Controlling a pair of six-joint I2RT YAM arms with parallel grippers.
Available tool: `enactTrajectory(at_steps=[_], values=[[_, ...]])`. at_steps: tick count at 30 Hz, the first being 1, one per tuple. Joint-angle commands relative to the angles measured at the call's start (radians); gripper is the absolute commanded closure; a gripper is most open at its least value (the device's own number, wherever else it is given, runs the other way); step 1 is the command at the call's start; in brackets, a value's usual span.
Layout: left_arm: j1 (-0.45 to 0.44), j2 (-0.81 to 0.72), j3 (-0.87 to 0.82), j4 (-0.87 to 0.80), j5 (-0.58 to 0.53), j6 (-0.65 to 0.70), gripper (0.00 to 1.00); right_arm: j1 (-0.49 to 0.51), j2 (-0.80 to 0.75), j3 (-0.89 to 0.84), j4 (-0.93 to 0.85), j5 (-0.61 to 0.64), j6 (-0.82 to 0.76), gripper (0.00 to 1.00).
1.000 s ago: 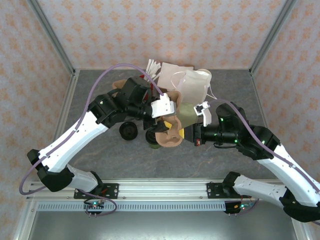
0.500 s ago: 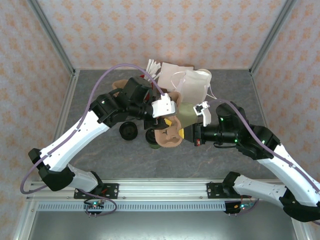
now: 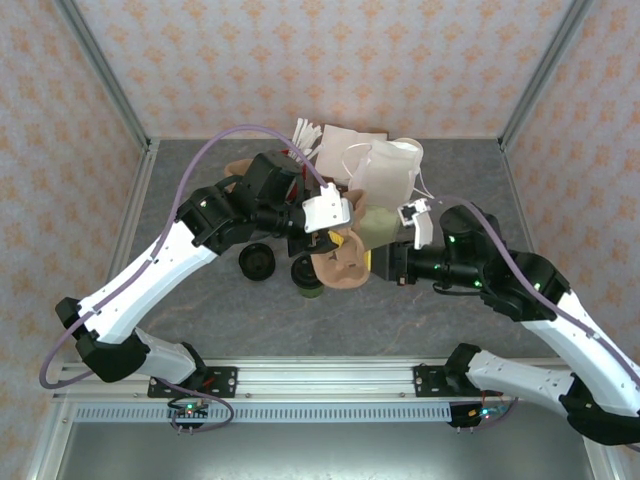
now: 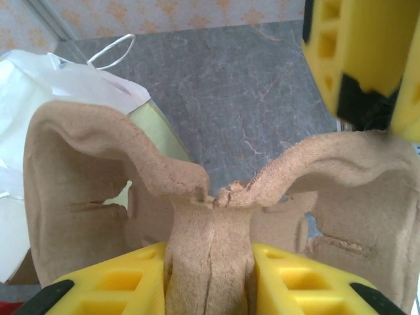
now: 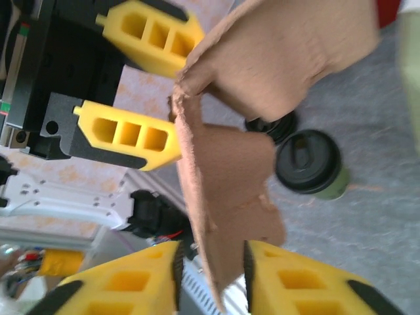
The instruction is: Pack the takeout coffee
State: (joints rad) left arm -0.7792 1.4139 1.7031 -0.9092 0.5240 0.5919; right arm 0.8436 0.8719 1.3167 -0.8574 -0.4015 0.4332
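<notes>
At the top view's centre, the left gripper clamps the pulp cup carrier by its middle ridge. The right gripper has its jaws loose around the carrier's edge. The takeout coffee stands lower left, just beside it. Best to level the carrier before setting it down. A second ago the right pinched and the left gaped wider.
</notes>
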Motion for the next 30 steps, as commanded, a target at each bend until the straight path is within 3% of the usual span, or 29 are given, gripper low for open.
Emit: enactTrajectory(at_steps=[1,8,16,19,24,30], values=[[-0.003,-0.021,0.043,0.011,-0.043,-0.029,0.67,0.000,-0.056,0.030,-0.045,0.211,-0.004,0.61],[-0.002,-0.038,0.082,-0.006,-0.054,-0.049,0.67,-0.001,-0.041,0.056,-0.159,0.606,0.042,0.57],[-0.003,-0.052,0.132,-0.001,0.010,-0.089,0.67,-0.030,0.053,0.093,-0.135,0.837,0.003,0.52],[-0.003,-0.034,0.181,-0.030,0.045,-0.114,0.67,-0.107,0.119,0.125,-0.128,0.790,-0.005,0.51],[-0.003,-0.052,0.184,-0.008,0.126,-0.149,0.66,-0.264,0.220,0.136,-0.062,0.597,-0.009,0.51],[-0.002,-0.066,0.195,0.007,0.180,-0.175,0.66,-0.367,0.353,0.166,-0.037,0.479,-0.018,0.51]])
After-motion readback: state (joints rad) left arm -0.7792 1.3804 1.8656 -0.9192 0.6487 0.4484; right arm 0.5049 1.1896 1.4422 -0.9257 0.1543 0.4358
